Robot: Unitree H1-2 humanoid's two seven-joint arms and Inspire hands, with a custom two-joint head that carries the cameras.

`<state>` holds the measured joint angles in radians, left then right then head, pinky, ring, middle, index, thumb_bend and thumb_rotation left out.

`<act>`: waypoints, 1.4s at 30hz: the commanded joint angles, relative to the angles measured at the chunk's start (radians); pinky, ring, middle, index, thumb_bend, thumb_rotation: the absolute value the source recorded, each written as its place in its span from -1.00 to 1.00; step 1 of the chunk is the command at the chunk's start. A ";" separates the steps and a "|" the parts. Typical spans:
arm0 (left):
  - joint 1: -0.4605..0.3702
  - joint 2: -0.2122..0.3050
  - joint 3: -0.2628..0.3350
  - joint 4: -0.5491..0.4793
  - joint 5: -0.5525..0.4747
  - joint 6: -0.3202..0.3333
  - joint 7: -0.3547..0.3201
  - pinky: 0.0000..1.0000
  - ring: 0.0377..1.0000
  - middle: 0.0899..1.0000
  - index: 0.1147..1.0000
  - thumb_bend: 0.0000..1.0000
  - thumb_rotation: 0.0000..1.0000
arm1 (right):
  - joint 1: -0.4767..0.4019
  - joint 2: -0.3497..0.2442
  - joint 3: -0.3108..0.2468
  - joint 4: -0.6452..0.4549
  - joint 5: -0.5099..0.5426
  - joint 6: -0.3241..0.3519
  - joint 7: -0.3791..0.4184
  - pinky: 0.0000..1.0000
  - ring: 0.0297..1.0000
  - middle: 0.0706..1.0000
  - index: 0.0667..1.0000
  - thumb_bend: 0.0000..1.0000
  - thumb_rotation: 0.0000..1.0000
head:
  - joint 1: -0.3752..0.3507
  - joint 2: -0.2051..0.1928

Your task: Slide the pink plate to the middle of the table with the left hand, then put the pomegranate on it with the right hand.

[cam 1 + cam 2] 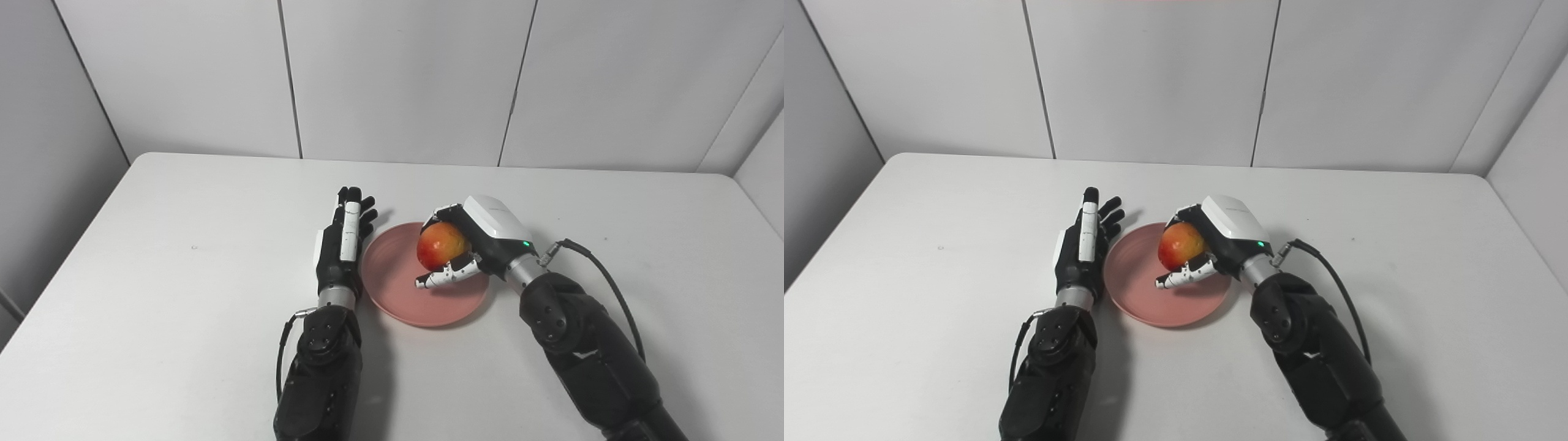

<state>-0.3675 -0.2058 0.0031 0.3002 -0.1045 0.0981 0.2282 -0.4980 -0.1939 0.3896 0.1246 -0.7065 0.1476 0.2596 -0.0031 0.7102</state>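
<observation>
Pomegranate, round and red-orange with a yellowish blush [440,244], sits wrapped in the right hand [471,245], held over the right half of the shallow round pink plate [392,288]; whether the fruit already touches the plate I cannot tell. It looks firm, fairly heavy for its bulk and smooth-skinned, so a cupping hold around its widest part, as here, seems the safe one; being round, it may roll once let go, and the plate's low rim would do little to stop it. The plate looks stiff and light, likely to skid on the smooth white table [153,257] if nudged. It lies near the table's middle. At the plate's 9 o'clock, just beside its rim, the left hand [344,236] stands on edge, fingers straight and apart, holding nothing. Nothing else is on the table to block the placing.
</observation>
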 commanded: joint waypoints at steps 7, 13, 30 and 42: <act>-0.044 -0.061 -0.006 0.029 0.028 -0.022 0.028 0.89 0.65 0.64 0.95 0.88 0.86 | -0.061 0.008 0.015 -0.014 -0.008 0.001 0.019 -0.62 -0.55 -0.43 -0.10 0.00 -0.70 | 0.015 0.000; -0.052 -0.063 -0.010 0.042 0.041 -0.035 0.036 0.79 0.60 0.65 0.95 0.86 0.91 | -0.064 -0.001 0.040 -0.020 -0.026 0.000 0.049 -0.56 -0.48 -0.34 -0.09 0.00 -0.70 | 0.013 0.001; -0.051 -0.063 -0.013 0.039 0.037 -0.051 0.033 0.68 0.65 0.65 0.97 0.85 0.89 | -0.083 -0.075 0.095 -0.050 -0.100 -0.026 0.115 0.78 0.78 0.74 0.61 0.68 0.41 | 0.024 0.003; -0.036 -0.057 -0.015 -0.005 0.006 -0.017 0.016 0.64 0.81 0.72 0.99 0.84 0.87 | -0.107 -0.084 0.040 -0.092 -0.087 -0.075 0.041 0.91 0.86 0.82 0.68 0.81 0.65 | 0.043 0.013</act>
<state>-0.3858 -0.2094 -0.0057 0.3272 -0.0962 0.0699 0.2534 -0.5420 -0.2746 0.4513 0.0725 -0.8013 0.1143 0.3371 0.0399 0.7210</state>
